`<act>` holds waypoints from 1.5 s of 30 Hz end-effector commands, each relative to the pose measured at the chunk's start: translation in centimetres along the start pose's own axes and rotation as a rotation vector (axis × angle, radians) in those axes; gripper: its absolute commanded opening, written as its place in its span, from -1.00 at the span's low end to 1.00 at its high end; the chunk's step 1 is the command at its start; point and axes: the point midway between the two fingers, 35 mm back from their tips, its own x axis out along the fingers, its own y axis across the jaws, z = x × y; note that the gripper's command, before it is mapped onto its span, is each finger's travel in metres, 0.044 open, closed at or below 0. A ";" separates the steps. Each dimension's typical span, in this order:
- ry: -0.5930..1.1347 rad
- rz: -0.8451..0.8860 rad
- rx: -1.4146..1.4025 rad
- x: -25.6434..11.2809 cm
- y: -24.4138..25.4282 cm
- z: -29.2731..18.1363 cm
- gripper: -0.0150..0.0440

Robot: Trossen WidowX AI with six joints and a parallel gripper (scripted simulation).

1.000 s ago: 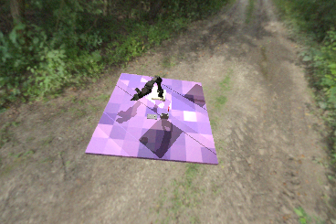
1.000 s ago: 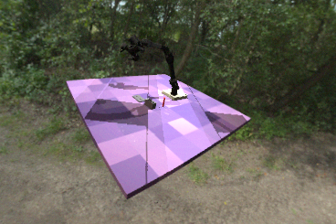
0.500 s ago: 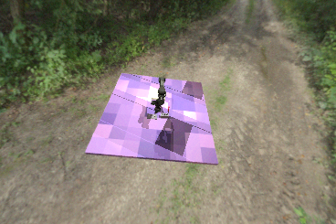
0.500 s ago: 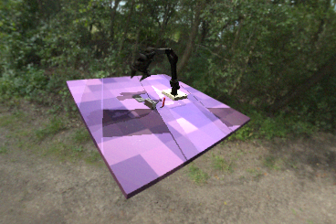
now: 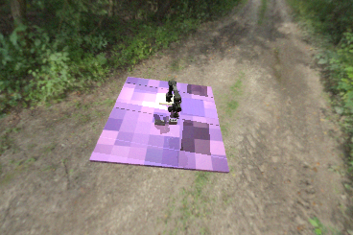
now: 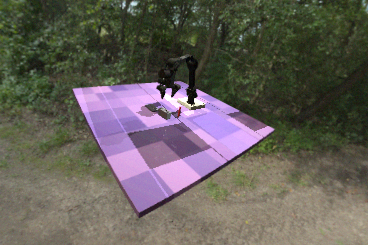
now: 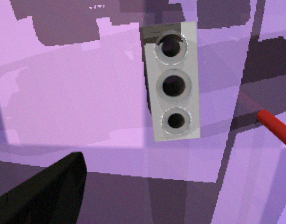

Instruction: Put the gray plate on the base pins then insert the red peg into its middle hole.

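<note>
The gray plate (image 7: 194,95) shows three holes in a row in the wrist view; a small gray block (image 6: 164,113) (image 5: 173,121) appears in the top and exterior views. I cannot tell plate from base there, or whether pins fill the outer holes. The red peg (image 7: 275,125) (image 6: 179,112) is apart from the plate, at the right edge of the wrist view; it looks roughly upright, slightly tilted, in the exterior view. My gripper (image 6: 168,95) is open and empty, above the plate. One dark finger shows at the wrist view's lower left; the other is not clearly visible.
The arm stands on a pale mount (image 6: 199,105) behind the plate and peg. A dark patch (image 6: 153,107) (image 5: 159,122) lies beside the gray block; I cannot tell whether it is an object or shadow. The purple checkered table (image 6: 115,161) (image 5: 125,150) has dark squares.
</note>
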 end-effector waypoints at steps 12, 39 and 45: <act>0.005 -0.016 0.006 7.6 -0.4 0.3 1.00; 0.005 -0.016 0.006 11.8 -0.3 0.3 1.00; 0.005 -0.016 0.006 12.8 -0.4 0.3 1.00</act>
